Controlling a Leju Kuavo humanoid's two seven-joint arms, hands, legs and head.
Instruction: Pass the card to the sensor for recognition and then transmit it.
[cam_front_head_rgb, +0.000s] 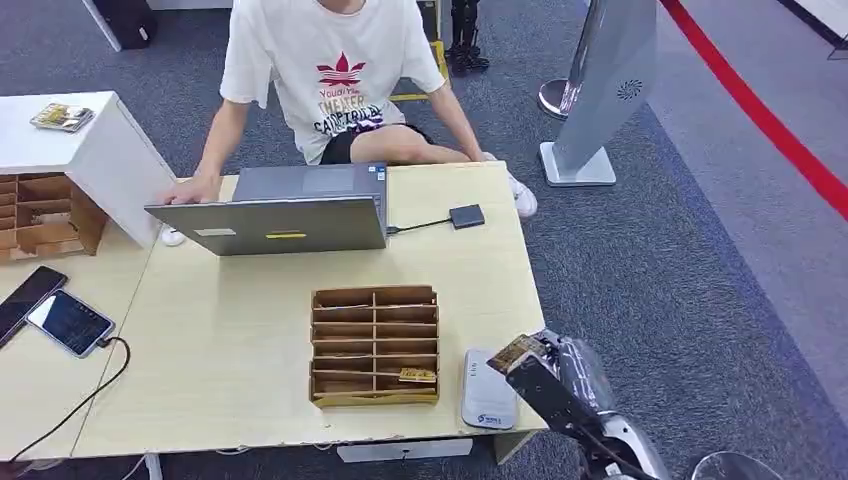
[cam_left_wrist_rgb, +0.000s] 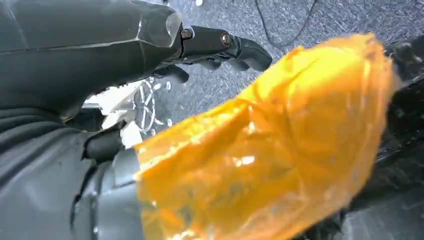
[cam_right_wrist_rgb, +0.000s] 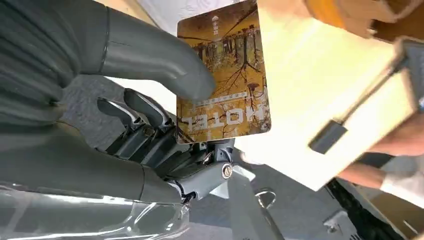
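Item: card (cam_right_wrist_rgb: 223, 75), one in hand. The right hand (cam_front_head_rgb: 535, 365) is gripping it between the thumb (cam_right_wrist_rgb: 165, 65) and the darker fingers (cam_right_wrist_rgb: 145, 112); the printed face, marked HOTEL, is showing in the right wrist view. In the head view the card (cam_front_head_rgb: 515, 351) is sitting at the top of the hand, just beside the sensor (cam_front_head_rgb: 488, 392) and slightly above its far right corner, at the table's (cam_front_head_rgb: 230, 350) right front corner.

Item: sensor, one. A grey flat reader, lying just right of the organiser (cam_front_head_rgb: 375, 345).

Item: left hand (cam_left_wrist_rgb: 220, 47). It is hanging off the table over carpet; the fingers are extended, with nothing that can be seen in them, though the palm is hidden, so I cannot tell its state for sure.

Step in hand, as judged: bringing the card over the sensor for reading. To do it well, the hand should be keeping the card flat and parallel to the reader's top, lowering it close or onto it, and holding there briefly; the thumb should be keeping its pinch so the card is not sliding out. Passing it on comes after.

Count of other things:
- organiser, one on the table, with a second card (cam_front_head_rgb: 417, 376) lying in a lower right slot; another wooden rack (cam_front_head_rgb: 40, 215) at far left.
- laptop (cam_front_head_rgb: 290, 210), one, a person (cam_front_head_rgb: 330, 75) sitting behind it.
- phones (cam_front_head_rgb: 70, 322), two, at the left edge.
- small dark adapter (cam_front_head_rgb: 467, 216), one, cabled to the laptop.
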